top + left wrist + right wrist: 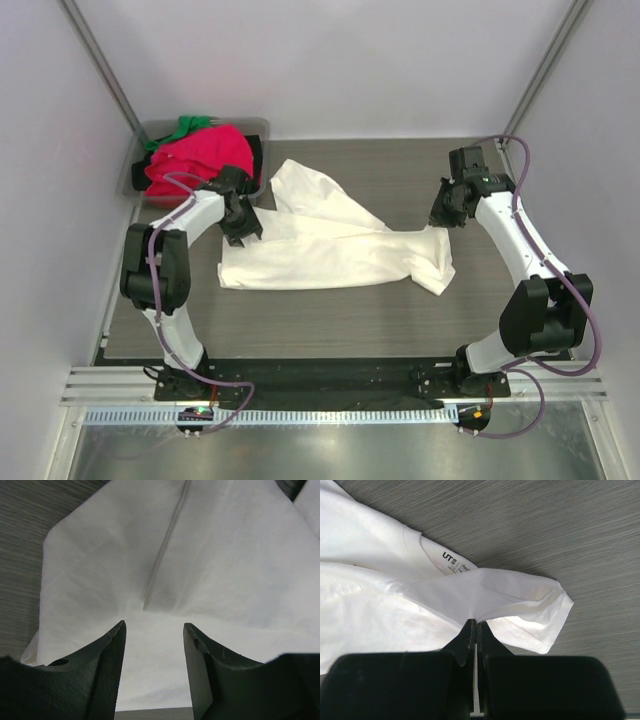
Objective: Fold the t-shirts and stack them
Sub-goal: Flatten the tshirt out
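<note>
A large cream-white t-shirt lies crumpled across the middle of the dark table. My left gripper hovers over its left part with jaws open and empty; the cloth fills the left wrist view. My right gripper is shut on a fold of the white t-shirt near the sleeve and collar label, lifting it a little off the table. A bright pink-red t-shirt and a green one lie heaped in the back left.
A grey plastic bin at the back left corner holds the pink-red and green shirts. The dark wood-grain table is walled by pale panels on the left, right and back. An aluminium rail runs along the near edge.
</note>
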### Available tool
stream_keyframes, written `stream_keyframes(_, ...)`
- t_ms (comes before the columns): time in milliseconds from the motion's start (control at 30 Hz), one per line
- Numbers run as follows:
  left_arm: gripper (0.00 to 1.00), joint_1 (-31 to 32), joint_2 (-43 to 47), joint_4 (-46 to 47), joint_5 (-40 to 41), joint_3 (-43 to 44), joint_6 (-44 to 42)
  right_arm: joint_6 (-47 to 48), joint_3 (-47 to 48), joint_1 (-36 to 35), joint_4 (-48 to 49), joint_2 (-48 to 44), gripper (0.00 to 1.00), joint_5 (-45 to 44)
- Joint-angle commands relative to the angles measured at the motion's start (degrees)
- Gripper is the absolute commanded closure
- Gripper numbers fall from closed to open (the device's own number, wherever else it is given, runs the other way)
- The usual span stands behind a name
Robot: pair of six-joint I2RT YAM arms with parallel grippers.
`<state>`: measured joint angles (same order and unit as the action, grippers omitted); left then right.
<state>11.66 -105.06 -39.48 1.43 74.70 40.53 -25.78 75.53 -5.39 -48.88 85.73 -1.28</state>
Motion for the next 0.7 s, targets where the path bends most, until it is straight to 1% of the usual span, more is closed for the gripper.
stream_keyframes(0, 0.5, 0.1, -1.0, 2.7, -1.1, 1.0, 0.7, 1.2, -0.1, 0.0, 0.9, -1.0, 0.99, -0.3)
stream_keyframes(367, 0.59, 0.5, -4.5, 4.0, -1.2, 1.7, 1.1, 1.7, -0.6, 0.1, 1.5, 0.4, 0.98, -0.9)
stream_keyframes(433, 0.64, 0.6, -4.8, 4.2, -1.2, 2.1, 1.2, 1.8, -0.6, 0.1, 1.6, 0.5, 0.99, -1.0)
stream_keyframes(567, 0.71, 0.6, -4.9, 3.9, -1.2, 3.4, 1.3, 2.0, -0.6, 0.0, 1.5, 0.4, 0.99, -0.9)
stream_keyframes(633, 0.79, 0.6, -5.0, 3.5, -1.2, 4.7, 1.2, 2.0, -0.5, 0.0, 1.6, 0.1, 0.99, -0.9)
stream_keyframes(667, 0.87, 0.6, -4.9, 3.0, -1.2, 5.1, 1.2, 2.0, -0.4, 0.2, 1.5, 0.0, 0.99, -1.0)
